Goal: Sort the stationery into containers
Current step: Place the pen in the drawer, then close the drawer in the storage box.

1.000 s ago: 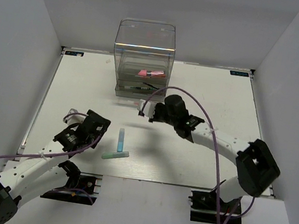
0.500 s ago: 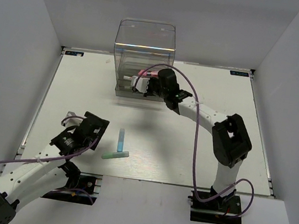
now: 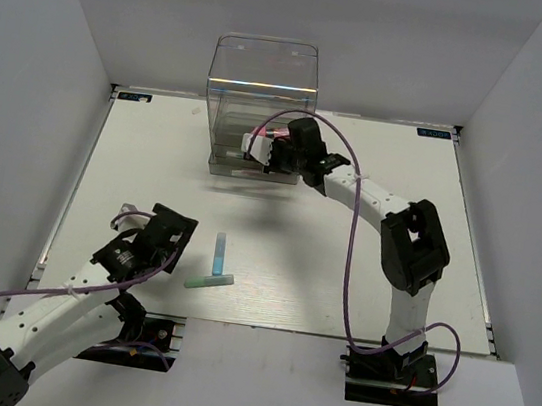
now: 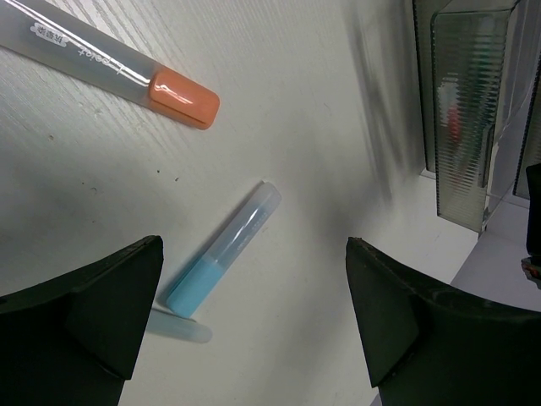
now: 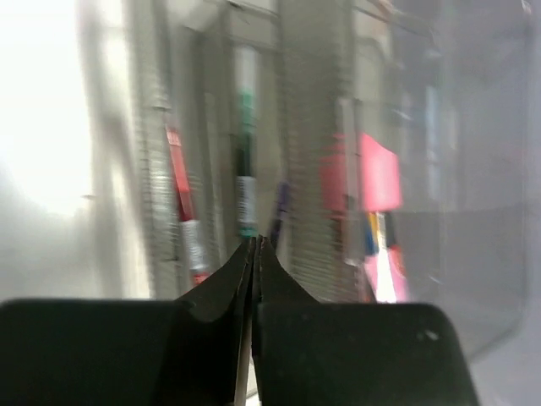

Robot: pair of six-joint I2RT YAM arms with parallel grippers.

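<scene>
The containers are one tall clear box (image 3: 262, 86) over shallow see-through drawers (image 3: 247, 159) at the back of the table. My right gripper (image 3: 260, 151) is shut against the drawer fronts, and nothing shows between its jaws (image 5: 255, 244). Through the blurred drawer walls I see a red pen (image 5: 181, 199), a dark green-banded pen (image 5: 245, 169) and something pink (image 5: 379, 173). A light blue marker (image 3: 219, 252) (image 4: 221, 251) and a teal-green marker (image 3: 209, 281) lie on the table. My left gripper (image 3: 167, 236) (image 4: 254, 279) hangs open just left of them. A white pen with an orange cap (image 4: 110, 68) lies nearby.
The white tabletop (image 3: 363, 266) is closed in by grey walls on the left, back and right. Both arm bases (image 3: 142, 331) sit at the near edge. The right arm's purple cable (image 3: 351, 245) loops above the table. The container's ribbed corner (image 4: 473, 110) shows at the right of the left wrist view.
My right arm swung from the table's middle to the drawer fronts and stayed shut. The left arm barely shifted and the markers did not move.
</scene>
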